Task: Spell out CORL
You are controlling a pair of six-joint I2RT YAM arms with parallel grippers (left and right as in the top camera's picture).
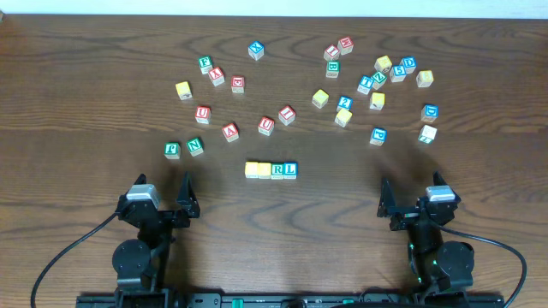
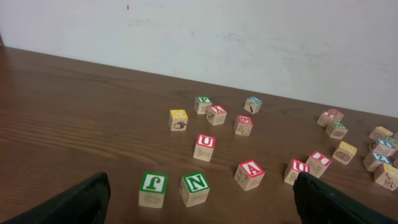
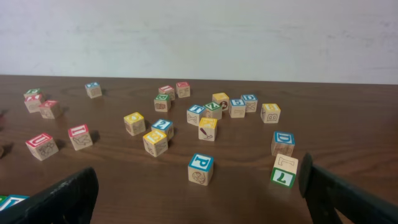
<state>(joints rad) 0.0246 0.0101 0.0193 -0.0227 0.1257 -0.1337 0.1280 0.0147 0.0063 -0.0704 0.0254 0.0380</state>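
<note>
Overhead: CORL row (image 1: 271, 169), four touching cubes, lower centre; yellow, yellow, green R, blue L; yellow letters unreadable. Left gripper (image 1: 163, 185), right gripper (image 1: 411, 187): spread, empty, lower corners. I'd nudge nothing, only confirm spelling.

The brown wooden table (image 1: 77, 94) has many small letter cubes on it. In the middle, four sit in a row, side by side: two yellow cubes (image 1: 253, 169), a green R cube (image 1: 277, 169) and a blue L cube (image 1: 290, 169). The other cubes lie spread out behind them, like a green N cube (image 1: 195, 146)
</note>
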